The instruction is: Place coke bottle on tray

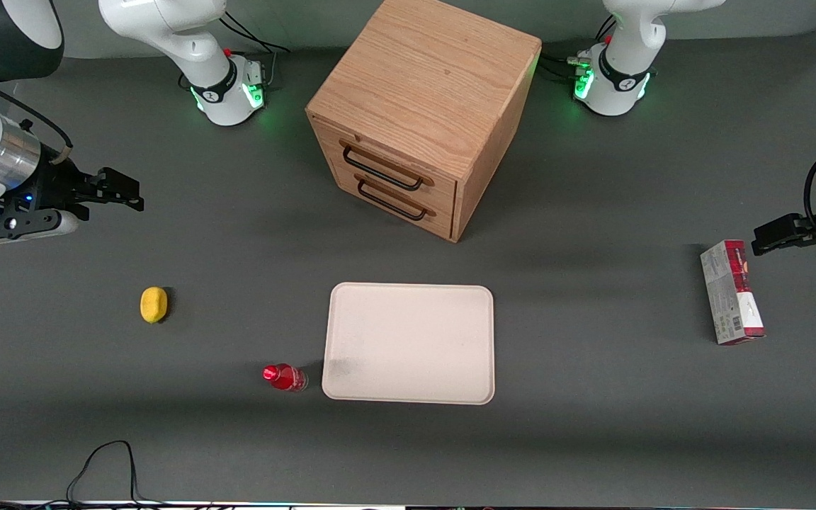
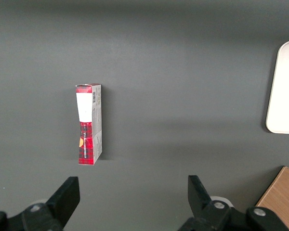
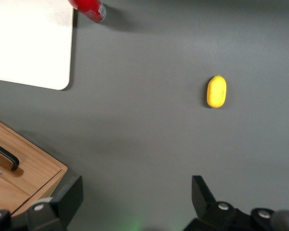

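The coke bottle (image 1: 285, 377), tiny with a red cap and red body, lies on the dark table right beside a near corner of the cream-beige tray (image 1: 409, 342). The bottle (image 3: 88, 9) and the tray (image 3: 29, 43) also show in the right wrist view. My right gripper (image 1: 125, 191) hangs open and empty above the table at the working arm's end, farther from the front camera than the bottle and well apart from it. Its fingers (image 3: 70, 192) stand wide apart with only bare table between them.
A yellow lump (image 1: 154, 304) lies on the table between my gripper and the bottle. A wooden drawer cabinet (image 1: 418, 113) with two black handles stands farther from the front camera than the tray. A red-and-grey carton (image 1: 732, 292) lies toward the parked arm's end.
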